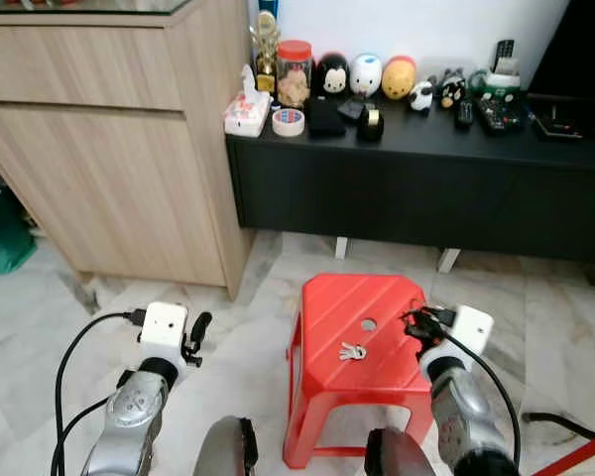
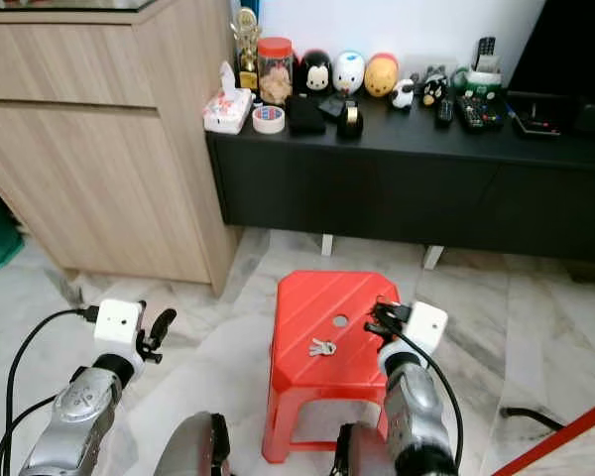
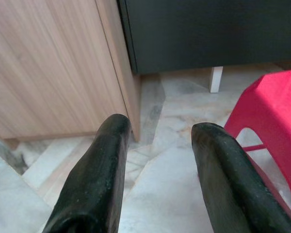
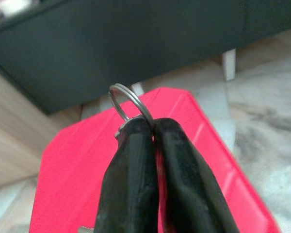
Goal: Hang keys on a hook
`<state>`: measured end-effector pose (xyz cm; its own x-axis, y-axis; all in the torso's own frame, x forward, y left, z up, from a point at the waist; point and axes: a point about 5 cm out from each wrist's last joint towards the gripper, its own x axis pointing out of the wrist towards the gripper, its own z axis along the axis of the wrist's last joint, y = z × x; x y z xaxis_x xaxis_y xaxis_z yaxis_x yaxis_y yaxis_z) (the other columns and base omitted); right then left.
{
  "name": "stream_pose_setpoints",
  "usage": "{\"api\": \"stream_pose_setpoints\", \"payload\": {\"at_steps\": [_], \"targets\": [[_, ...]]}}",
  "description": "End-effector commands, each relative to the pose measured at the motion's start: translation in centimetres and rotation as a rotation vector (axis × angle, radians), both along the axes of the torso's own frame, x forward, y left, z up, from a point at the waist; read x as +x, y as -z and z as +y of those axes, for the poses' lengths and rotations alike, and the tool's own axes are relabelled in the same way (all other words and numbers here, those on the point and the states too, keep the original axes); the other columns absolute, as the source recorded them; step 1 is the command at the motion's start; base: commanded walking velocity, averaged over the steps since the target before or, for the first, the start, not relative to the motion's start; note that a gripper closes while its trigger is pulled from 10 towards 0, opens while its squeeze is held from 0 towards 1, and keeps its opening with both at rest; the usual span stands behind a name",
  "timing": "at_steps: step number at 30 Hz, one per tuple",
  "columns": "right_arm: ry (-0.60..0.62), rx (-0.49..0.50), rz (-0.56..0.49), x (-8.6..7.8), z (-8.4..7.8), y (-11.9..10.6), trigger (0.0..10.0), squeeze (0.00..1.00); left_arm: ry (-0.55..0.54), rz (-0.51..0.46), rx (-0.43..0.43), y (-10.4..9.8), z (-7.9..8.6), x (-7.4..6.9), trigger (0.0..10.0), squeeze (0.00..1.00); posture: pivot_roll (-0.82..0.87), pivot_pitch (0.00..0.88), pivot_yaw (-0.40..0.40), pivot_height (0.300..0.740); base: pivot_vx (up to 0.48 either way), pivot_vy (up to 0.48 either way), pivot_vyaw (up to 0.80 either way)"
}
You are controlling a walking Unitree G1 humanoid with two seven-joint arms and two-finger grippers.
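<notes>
A red plastic stool (image 1: pixel 362 317) stands on the marble floor in front of me. A small bunch of silver keys (image 1: pixel 352 351) lies on its seat, near a round hole. My right gripper (image 4: pixel 153 126) hovers over the stool's right edge (image 1: pixel 416 322) and is shut on a thin metal key ring (image 4: pixel 132 103) that sticks out past its fingertips. To the left of the stool, my left gripper (image 3: pixel 157 131) is open above the floor (image 1: pixel 196 332), with nothing between its fingers.
A low black cabinet (image 1: pixel 426 188) along the wall carries toy figures, a jar, tape rolls and remotes. A tall wooden cabinet (image 1: pixel 109 159) stands at the left. A black cable (image 1: pixel 565 424) lies on the floor at the right, and a red strip juts out above the floor there.
</notes>
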<state>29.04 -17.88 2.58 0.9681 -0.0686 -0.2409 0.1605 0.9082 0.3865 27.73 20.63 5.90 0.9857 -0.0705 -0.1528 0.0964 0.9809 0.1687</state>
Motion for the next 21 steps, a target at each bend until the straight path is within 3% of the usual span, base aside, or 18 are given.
{"api": "stream_pose_setpoints", "payload": {"at_steps": [1, 8, 14, 21], "targets": [[0.002, -0.003, -0.035, 0.1, -0.3, -1.0, 10.0, 0.0, 0.004, -0.014, 0.019, -0.1, 0.0, 0.4, 10.0, 0.0, 0.07, 0.0, -0.024, 0.599, 0.0, 0.0, 0.0], [-0.003, 0.001, -0.044, -0.7, -1.1, -1.7, 10.0, 0.0, -0.021, -0.026, 0.019, 0.3, 0.7, 0.6, 10.0, 0.0, 0.07, 0.0, -0.045, 0.599, 0.0, 0.0, 0.0], [0.033, -0.026, -0.023, -0.4, -2.6, -1.9, 10.0, 0.0, -0.073, 0.016, 0.009, 1.6, 1.7, 0.2, 10.0, 0.0, 0.07, 0.0, -0.05, 0.634, 0.0, 0.0, 0.0], [0.021, -0.029, -0.011, -0.3, -2.4, -1.7, 10.0, 0.0, -0.091, 0.082, 0.014, 3.3, 2.1, -0.5, 10.0, 0.0, 0.07, 0.0, -0.047, 0.674, 0.0, 0.0, 0.0]]}}
